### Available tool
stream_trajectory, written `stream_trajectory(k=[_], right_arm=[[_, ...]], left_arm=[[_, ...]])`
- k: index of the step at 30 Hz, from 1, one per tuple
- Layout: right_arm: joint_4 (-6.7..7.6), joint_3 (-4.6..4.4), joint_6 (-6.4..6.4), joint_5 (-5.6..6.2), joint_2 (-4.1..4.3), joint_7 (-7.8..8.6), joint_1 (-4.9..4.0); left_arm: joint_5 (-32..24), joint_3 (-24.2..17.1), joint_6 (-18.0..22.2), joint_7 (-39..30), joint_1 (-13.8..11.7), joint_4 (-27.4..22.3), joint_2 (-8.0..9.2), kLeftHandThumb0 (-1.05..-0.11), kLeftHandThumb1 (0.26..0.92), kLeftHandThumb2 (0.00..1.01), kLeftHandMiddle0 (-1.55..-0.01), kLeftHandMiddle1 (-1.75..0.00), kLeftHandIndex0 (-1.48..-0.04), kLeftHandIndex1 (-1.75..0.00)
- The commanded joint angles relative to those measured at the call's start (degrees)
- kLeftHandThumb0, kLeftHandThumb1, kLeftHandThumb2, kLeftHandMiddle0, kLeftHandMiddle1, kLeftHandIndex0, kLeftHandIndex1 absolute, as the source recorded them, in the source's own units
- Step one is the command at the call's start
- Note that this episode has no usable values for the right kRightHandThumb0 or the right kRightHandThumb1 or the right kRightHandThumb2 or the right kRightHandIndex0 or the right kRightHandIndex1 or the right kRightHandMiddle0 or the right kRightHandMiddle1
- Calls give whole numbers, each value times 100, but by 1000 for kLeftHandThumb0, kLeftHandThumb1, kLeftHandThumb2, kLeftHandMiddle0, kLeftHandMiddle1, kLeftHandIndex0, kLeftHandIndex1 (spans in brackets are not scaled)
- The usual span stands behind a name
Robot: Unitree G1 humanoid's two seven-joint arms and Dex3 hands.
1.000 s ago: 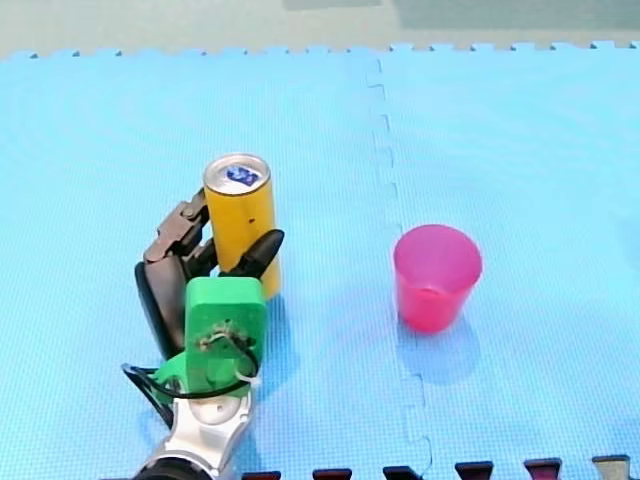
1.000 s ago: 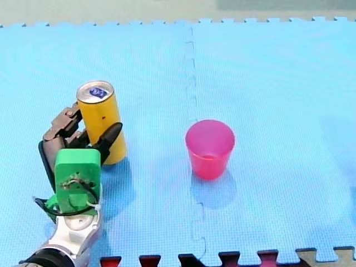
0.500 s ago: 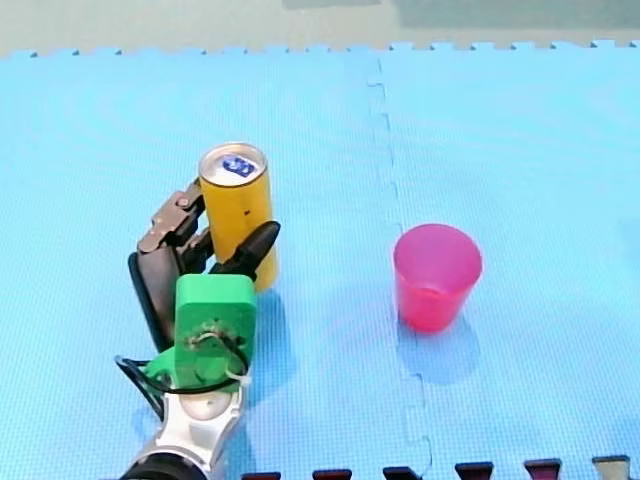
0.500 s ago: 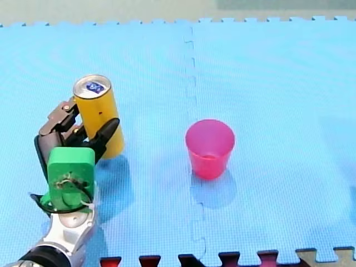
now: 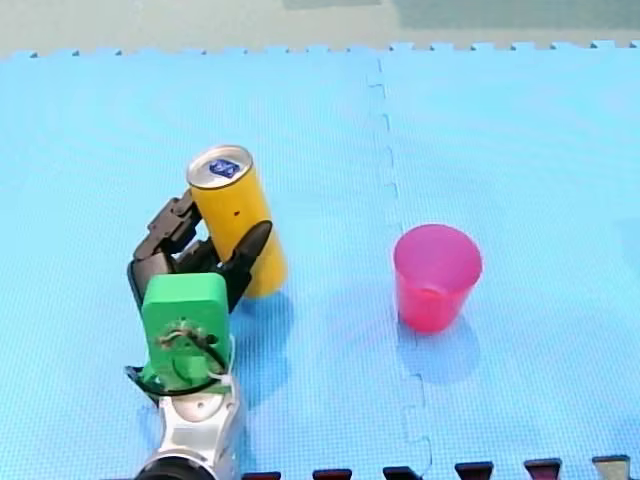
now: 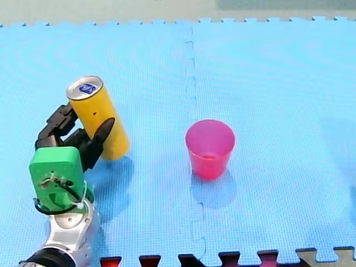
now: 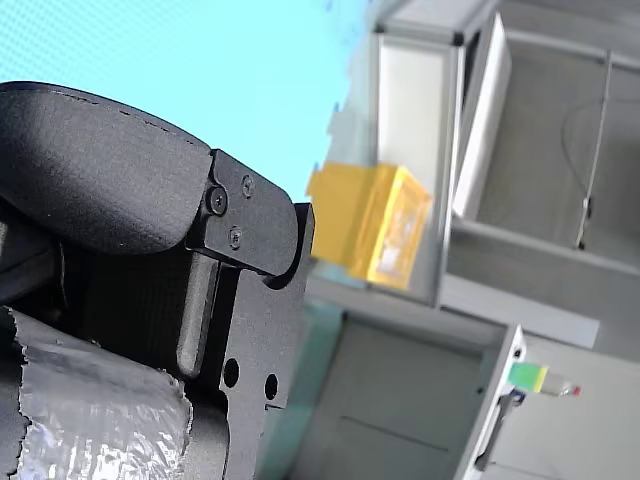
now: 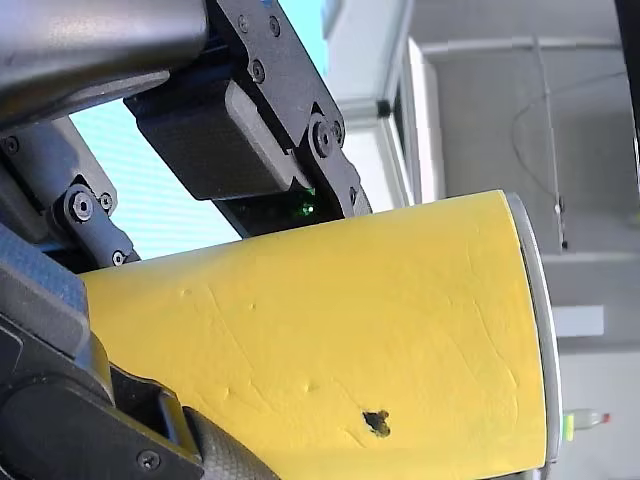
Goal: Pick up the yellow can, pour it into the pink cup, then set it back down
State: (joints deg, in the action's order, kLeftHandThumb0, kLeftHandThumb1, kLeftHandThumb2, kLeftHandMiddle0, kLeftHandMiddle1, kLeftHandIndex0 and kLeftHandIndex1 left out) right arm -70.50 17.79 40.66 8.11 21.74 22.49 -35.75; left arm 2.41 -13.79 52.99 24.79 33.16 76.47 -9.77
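My left hand (image 5: 205, 262) is shut on the yellow can (image 5: 236, 218), around the middle of its side, at the left of the blue mat. The can is tilted, its silver top leaning up and to the left, its base just off the mat. The same can (image 6: 98, 118) shows in the second head view with black fingers (image 6: 99, 138) wrapped around it. Close up, the second wrist view has the can's yellow wall (image 8: 330, 340) pressed between the black fingers (image 8: 250, 110). The pink cup (image 5: 436, 277) stands upright to the can's right, well apart from it.
The blue foam mat (image 5: 520, 150) has a seam (image 5: 385, 150) running front to back just left of the cup. Its toothed far edge (image 5: 300, 48) meets a grey floor. In the first wrist view a yellow bin (image 7: 372, 222) sits on a white shelf.
My left hand has tipped the can's top over to the left. The cup has not moved.
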Motion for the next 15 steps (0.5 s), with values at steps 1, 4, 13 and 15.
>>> stream_trajectory(k=[1,4,13,15], right_arm=[[18,6,8,3,56,-11,-11],[23,1,-6,-3,65,-23,-15],[33,-9,-35,-16,87,-67,-3],[37,-14,-47,-25,94,-85,-1]], left_arm=[[-182,-172,151,-198,35,-26,-97,-323,810,3,-1269,0,-1173,0],[-314,-304,237,-375,49,-23,-153,-320,812,3,-1266,0,-1172,0],[373,6,305,502,27,-6,-32,-312,813,0,-1273,-4,-1184,-5],[583,127,271,814,26,-5,-4,-311,812,0,-1274,-4,-1186,-5]])
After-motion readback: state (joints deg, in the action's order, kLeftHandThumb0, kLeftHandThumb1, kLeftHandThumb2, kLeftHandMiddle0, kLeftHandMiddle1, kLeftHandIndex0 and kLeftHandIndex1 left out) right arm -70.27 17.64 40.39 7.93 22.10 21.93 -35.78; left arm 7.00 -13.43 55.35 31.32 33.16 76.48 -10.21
